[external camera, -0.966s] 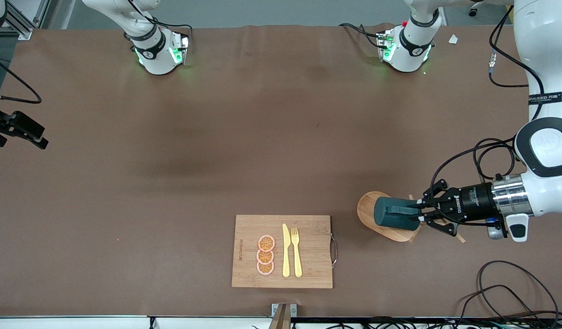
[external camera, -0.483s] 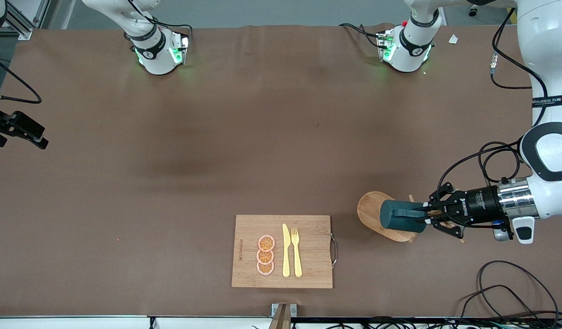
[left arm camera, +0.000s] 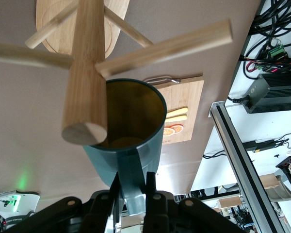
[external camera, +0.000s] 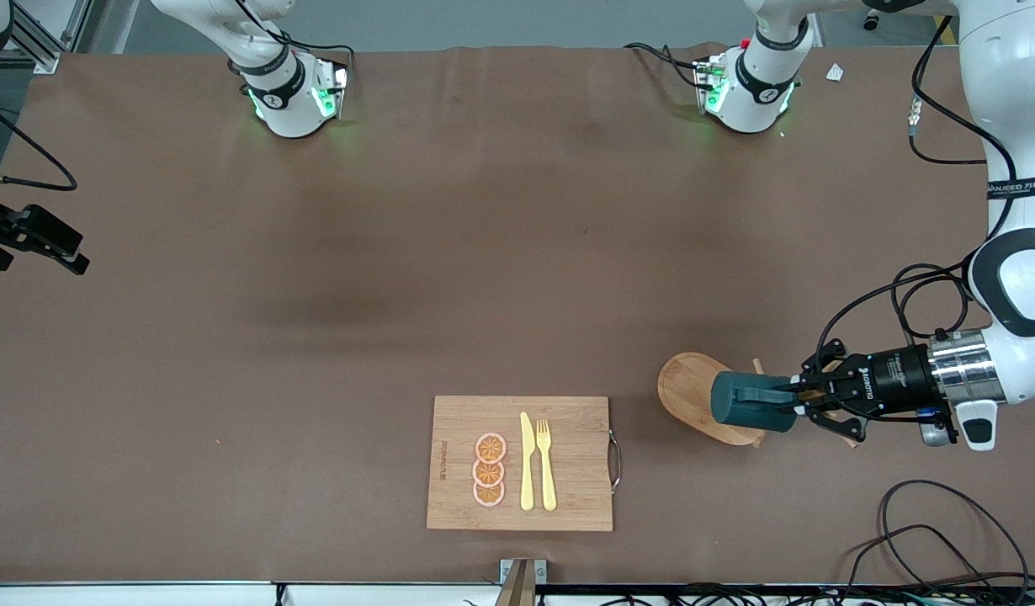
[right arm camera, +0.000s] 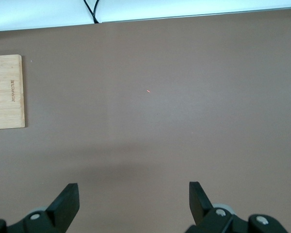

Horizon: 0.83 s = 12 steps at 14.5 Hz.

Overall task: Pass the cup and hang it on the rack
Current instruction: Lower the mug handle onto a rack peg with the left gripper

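The dark teal cup (external camera: 743,402) lies on its side in the air over the light wooden rack (external camera: 687,389), hiding most of its post. My left gripper (external camera: 789,402) is shut on the cup's handle. In the left wrist view the handle sits pinched in the left gripper (left arm camera: 133,187). The cup (left arm camera: 154,141) shows its mustard inside there, with the rack's post (left arm camera: 87,68) and a peg (left arm camera: 169,46) close before its mouth. My right gripper (right arm camera: 133,191) hangs open over bare table, holding nothing.
A wooden cutting board (external camera: 568,505) with a yellow knife, a fork and orange slices lies nearer the front camera, toward the table's middle. Loose cables (external camera: 938,522) trail at the left arm's end. A small red speck (right arm camera: 148,91) marks the table.
My left gripper has slid the cup steadily toward the left arm's end of the table, uncovering more of the rack's base. The right gripper has not moved.
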Motion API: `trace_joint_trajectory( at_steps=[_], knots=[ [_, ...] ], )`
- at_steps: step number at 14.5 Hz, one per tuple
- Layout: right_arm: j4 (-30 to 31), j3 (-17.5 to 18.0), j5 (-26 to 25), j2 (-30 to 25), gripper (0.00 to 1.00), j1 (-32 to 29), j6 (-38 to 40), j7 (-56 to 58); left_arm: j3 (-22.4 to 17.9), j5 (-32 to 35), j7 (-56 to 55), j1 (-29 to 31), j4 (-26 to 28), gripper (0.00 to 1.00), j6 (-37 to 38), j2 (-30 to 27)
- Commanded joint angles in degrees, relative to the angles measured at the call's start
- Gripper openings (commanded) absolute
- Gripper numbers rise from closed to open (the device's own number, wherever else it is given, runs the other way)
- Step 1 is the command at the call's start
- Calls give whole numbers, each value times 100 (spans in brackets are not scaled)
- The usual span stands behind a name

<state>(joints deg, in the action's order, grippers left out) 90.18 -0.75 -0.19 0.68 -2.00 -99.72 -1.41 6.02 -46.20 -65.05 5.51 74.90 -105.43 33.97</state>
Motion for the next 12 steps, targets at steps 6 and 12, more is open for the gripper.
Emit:
trace_joint_trajectory(
  at_steps=[6, 12],
  knots=[
    [-44, 57, 71, 11, 100, -72, 66, 88, 31, -29, 203, 143, -2, 2, 31, 48],
    [-44, 57, 71, 2, 100, -72, 57, 88, 40, -38, 185, 161, -2, 58, 31, 75]
  ],
)
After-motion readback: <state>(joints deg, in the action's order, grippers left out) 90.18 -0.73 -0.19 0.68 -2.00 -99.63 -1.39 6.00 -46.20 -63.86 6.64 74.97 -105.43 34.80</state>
